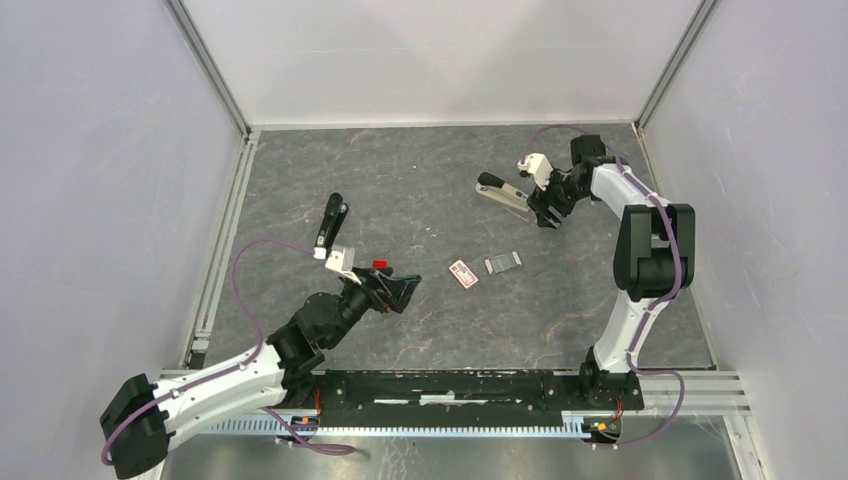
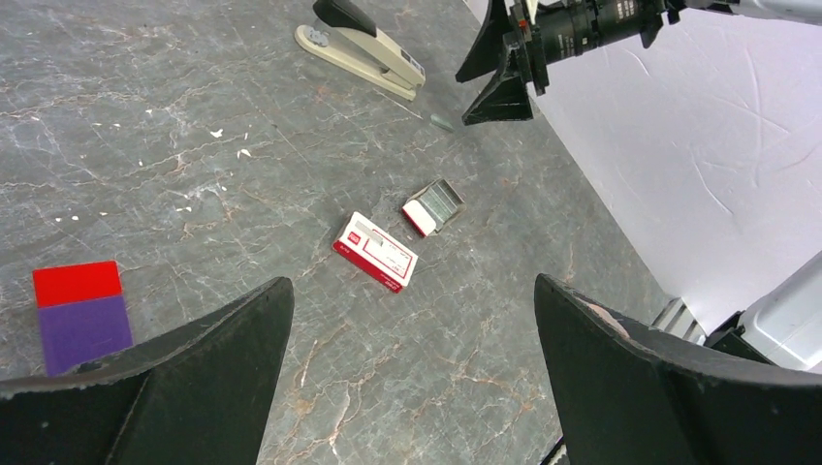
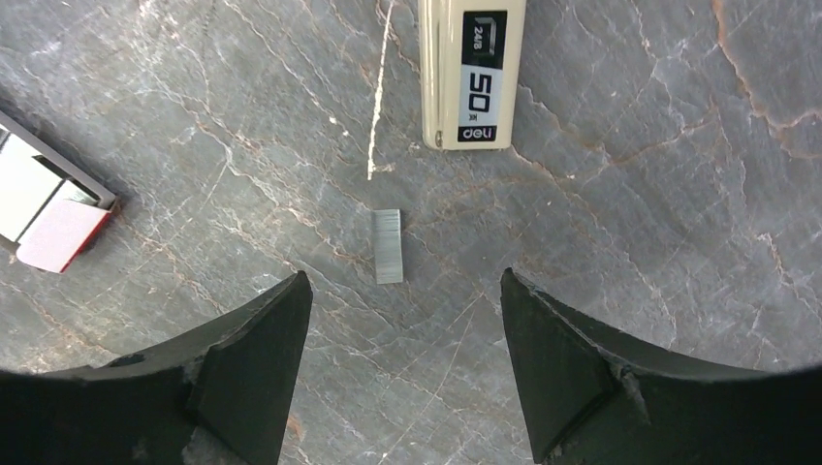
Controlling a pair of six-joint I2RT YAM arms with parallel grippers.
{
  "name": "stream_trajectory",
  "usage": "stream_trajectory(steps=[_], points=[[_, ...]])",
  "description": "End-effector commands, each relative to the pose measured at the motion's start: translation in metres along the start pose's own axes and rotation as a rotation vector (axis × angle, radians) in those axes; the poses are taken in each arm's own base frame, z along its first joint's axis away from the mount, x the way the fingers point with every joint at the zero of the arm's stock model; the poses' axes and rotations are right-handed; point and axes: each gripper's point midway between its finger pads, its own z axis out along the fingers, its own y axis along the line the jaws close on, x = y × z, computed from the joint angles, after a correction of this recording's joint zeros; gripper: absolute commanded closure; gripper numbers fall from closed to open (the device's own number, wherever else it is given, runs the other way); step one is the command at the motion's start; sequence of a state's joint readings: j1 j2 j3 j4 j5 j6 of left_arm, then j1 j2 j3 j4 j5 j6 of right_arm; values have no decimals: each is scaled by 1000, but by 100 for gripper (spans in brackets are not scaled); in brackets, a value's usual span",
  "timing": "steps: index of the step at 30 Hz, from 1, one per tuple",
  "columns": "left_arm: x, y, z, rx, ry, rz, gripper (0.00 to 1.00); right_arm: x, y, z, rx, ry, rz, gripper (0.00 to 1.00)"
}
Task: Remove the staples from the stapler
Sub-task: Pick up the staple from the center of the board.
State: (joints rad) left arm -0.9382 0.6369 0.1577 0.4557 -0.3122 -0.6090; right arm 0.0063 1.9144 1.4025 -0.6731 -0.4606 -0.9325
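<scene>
The stapler's beige rail with its black end [image 1: 500,193] [image 2: 363,48] [image 3: 472,73] lies on the table at the back right. A black bar [image 1: 331,222] on the left is part of my left arm. The staples [image 3: 388,246] [image 2: 442,122], a small silvery strip, rest flat on the table just beyond my right gripper's tips. My right gripper [image 3: 404,276] [image 1: 546,214] hovers over them, open and holding nothing. My left gripper [image 2: 412,286] [image 1: 400,290] is wide open and empty above bare table, well short of the stapler.
A red-and-white little box [image 1: 462,273] [image 2: 375,251] lies mid-table beside its open tray [image 1: 503,263] [image 2: 433,206] [image 3: 48,208]. A pale vein in the tabletop runs left of the rail. A red-and-purple block [image 2: 79,315] sits by my left gripper. Walls enclose three sides.
</scene>
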Motion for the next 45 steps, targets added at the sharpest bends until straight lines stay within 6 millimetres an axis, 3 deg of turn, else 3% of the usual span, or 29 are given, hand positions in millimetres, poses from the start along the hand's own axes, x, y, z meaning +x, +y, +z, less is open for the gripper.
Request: stream_trajectory(steps=[1,16,25,33,41,45], points=[[-17,-13,2,38,-52,-28,0,8,-4,2,19,45,4,23],[-13,-10,1,36,-51,-38,0,27,5,22,-14,107,-17,35],[-13,-10,1,38,-54,-41,1,32,14,29,-24,121,-28,53],[-14,-10,0,43,-59,-46,1,37,21,33,-42,128,-26,75],[-14,-12,0,52,-58,-49,2,43,27,34,-35,134,-8,85],[-14,-16,-1,72,-53,-45,1,35,33,26,-36,97,6,87]])
